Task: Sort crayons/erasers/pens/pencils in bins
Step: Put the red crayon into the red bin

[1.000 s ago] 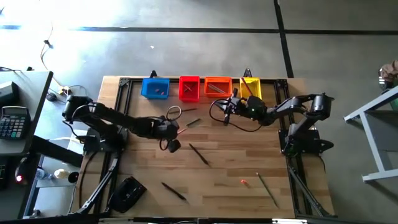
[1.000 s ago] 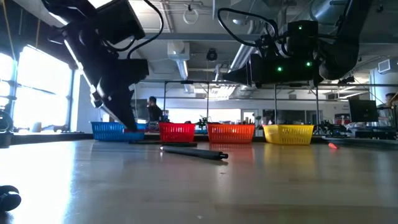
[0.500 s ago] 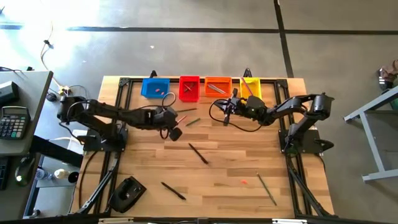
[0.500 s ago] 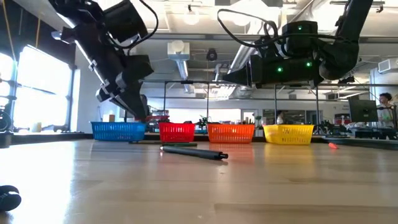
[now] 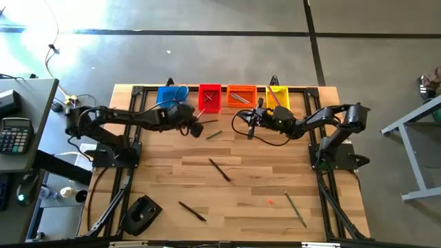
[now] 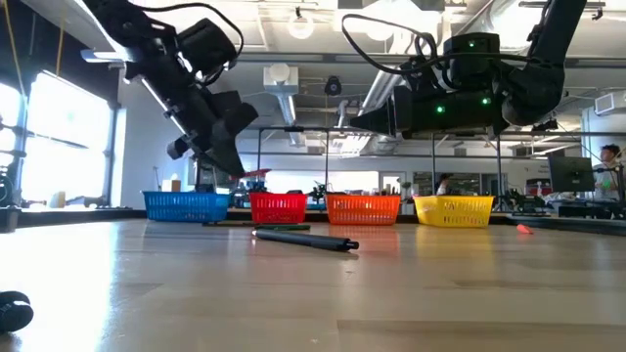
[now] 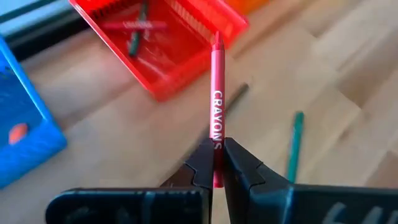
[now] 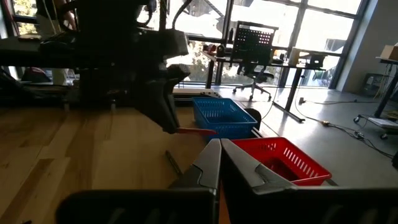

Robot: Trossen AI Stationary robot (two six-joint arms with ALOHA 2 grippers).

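The light wooden plank bench (image 5: 241,179) stands on a grey concrete floor (image 5: 207,55); in the low view a wide hall with ceiling ducts and bright windows lies behind it. Along the far edge sit four small plastic bins in a row: the blue open-top bin (image 5: 168,94), the red bin (image 5: 209,97), the orange bin (image 5: 241,95) and the yellow bin (image 5: 278,94).

A second ago the left end effector (image 5: 198,124) hung left of the middle of the bench, a little farther from the bins; it has since drawn back toward the bins and now hovers just in front of the gap between the blue and red ones. It is clenched on a red paper-wrapped crayon (image 7: 216,106) printed with "CRAYONS", whose tip points toward the red bin's near corner in the left wrist view. The right end effector (image 5: 251,124) has not moved: it hangs in front of the orange bin, fingers pressed together and grasping nothing.

A small pink-red eraser (image 7: 18,132) lies in the blue bin, and crayons (image 7: 134,28) lie in the red one. Loose on the bench are a green thin stick (image 5: 213,134) just beside the left end effector, a dark pen (image 5: 220,169) at the centre, another dark stick (image 5: 191,211) near the front, a greenish pencil (image 5: 296,210) at the front right, and a tiny red lump (image 5: 270,202) near it. A black device (image 5: 141,215) rests at the front left corner.
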